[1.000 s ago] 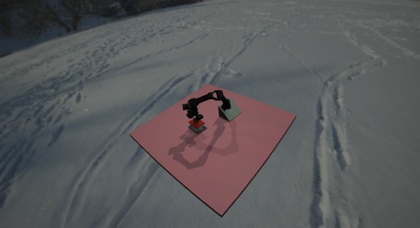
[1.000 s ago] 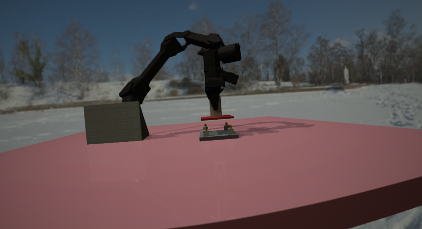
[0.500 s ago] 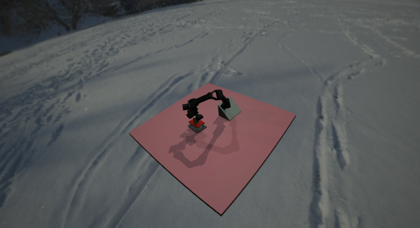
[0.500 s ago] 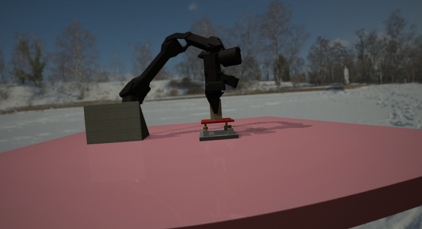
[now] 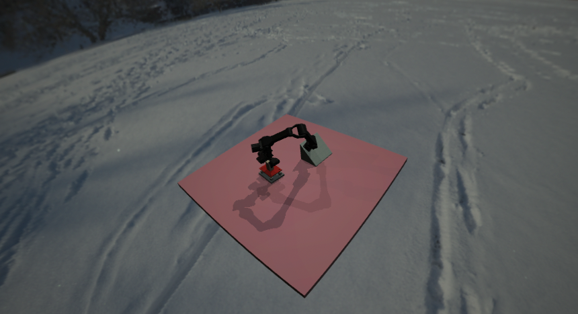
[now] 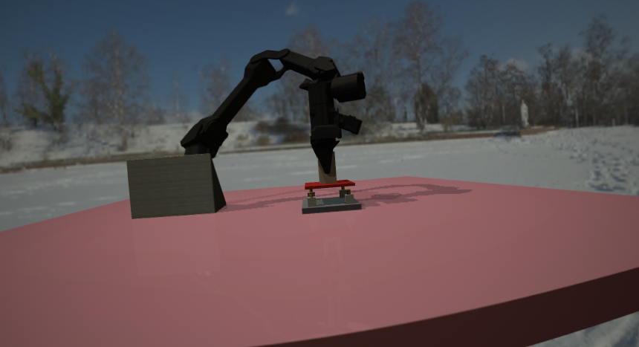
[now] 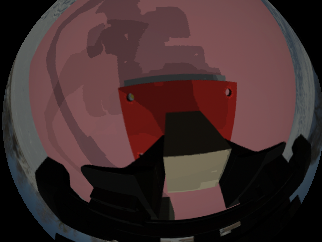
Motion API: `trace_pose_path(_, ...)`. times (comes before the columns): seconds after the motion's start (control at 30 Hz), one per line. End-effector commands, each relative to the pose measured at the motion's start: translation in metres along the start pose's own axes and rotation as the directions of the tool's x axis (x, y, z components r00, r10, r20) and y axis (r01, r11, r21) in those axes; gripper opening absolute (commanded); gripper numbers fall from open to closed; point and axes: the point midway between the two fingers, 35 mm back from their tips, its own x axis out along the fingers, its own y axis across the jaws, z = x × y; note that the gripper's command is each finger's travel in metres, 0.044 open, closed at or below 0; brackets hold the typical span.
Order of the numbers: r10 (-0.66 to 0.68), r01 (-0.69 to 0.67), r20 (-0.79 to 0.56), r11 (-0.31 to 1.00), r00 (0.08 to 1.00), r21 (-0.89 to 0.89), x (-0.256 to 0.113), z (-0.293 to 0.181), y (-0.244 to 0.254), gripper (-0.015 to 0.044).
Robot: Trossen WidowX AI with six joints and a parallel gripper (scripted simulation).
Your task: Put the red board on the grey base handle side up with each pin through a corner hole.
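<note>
Clearly, our hand [image 5: 270,165] [image 6: 328,172] [image 7: 186,137] is clenched around the square handle [image 6: 328,177] [image 7: 196,172], with the red board [image 5: 267,170] [image 6: 339,183] [image 7: 145,110] just above the grey base [image 5: 273,181] [image 6: 331,207] [image 7: 150,79] on the counter [image 5: 307,247] [image 6: 268,273] [image 7: 260,75]. We judge the board light and stiff, not fragile, though its smooth handle could slip or turn if our grip sat off centre. The handle's flat sides are the place to hold, as we do now, leaving the corners free to meet the pins. The board looks thin, flat and bright red, a shade darker where shadow crosses it, with round holes near its corners; its handle is pale beige. It appears level from the side, so we should keep it level while lowering. Whether every pin has entered its hole, we cannot tell.
</note>
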Motion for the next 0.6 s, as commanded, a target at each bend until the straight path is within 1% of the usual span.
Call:
trace_pose_path(0.0, 0.003, -0.003, -0.001, 1.0, 1.0, 0.009, 0.0025, -0.0013, 0.0004, 0.0)
trace_pose_path(0.53, 0.004, -0.004, -0.001, 1.0, 1.0, 0.006, 0.0101, 0.0, 0.0012, 0.0)
trace_pose_path(0.57, -0.002, 0.002, -0.003, 1.0, 1.0, 0.0, 0.0083, 0.0003, 0.0006, 0.0026)
